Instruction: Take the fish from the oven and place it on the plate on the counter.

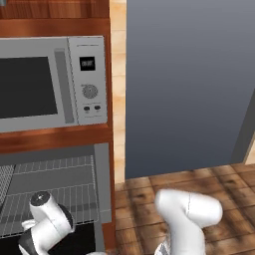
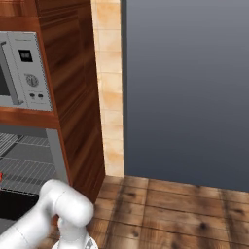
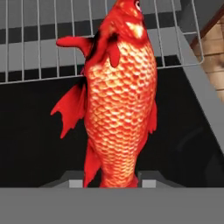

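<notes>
A red-orange fish stands on end between the finger tips of the robot's gripper, seen close through the hand camera; the jaws stand narrow, closed against the lower body of the fish, whose scaled flank, side fins and head rise up the picture. Behind the fish lies the wire rack of the oven, its bars crossing just behind the head, with the dark of the oven below the rack's front edge and the grey side wall of the oven slanting off beside it. From the left base camera the white arm bends low in front of the open oven, its dark-jointed end dipping at the picture's lower edge below the rack. A silver microwave with a display, a dial and two small buttons sits in the wooden cabinet straight above the oven. From the right base camera a speck of red, apparently the fish, shows at the frame's edge in front of the oven rack, with the arm curving up below it. Beside the cabinet that houses the oven run a strip of pale tiled wall, a plain blue-grey wall and a wood-plank floor
</notes>
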Motion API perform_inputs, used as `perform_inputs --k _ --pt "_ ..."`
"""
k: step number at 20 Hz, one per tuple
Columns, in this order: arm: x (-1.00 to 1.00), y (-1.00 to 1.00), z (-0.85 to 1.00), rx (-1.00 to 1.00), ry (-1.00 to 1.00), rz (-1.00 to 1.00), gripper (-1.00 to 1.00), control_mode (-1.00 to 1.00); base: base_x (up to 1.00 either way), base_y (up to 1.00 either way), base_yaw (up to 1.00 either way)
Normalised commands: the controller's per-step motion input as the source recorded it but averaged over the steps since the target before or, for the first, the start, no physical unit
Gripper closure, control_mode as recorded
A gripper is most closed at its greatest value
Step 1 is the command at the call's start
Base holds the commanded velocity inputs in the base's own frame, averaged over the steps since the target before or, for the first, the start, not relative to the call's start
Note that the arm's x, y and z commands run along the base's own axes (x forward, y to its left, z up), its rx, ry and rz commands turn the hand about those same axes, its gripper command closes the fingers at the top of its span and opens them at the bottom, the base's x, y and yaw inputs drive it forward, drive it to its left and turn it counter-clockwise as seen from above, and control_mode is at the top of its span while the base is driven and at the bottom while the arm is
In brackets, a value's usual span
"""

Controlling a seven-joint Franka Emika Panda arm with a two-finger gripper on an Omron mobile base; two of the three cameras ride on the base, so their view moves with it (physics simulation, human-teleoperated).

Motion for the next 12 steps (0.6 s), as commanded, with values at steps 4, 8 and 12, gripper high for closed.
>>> perform_inputs --k 4,8,12 --pt "-0.57 -0.7 1.0 0.13 0.0 -0.04 1.0 -1.0 0.0 0.0 0.0" --pt "-0.5 -0.8 1.0 0.14 0.0 -0.02 1.0 -1.0 0.0 0.0 0.0" --pt "-0.46 -0.81 1.0 0.14 0.0 0.0 1.0 -1.0 0.0 0.0 0.0"
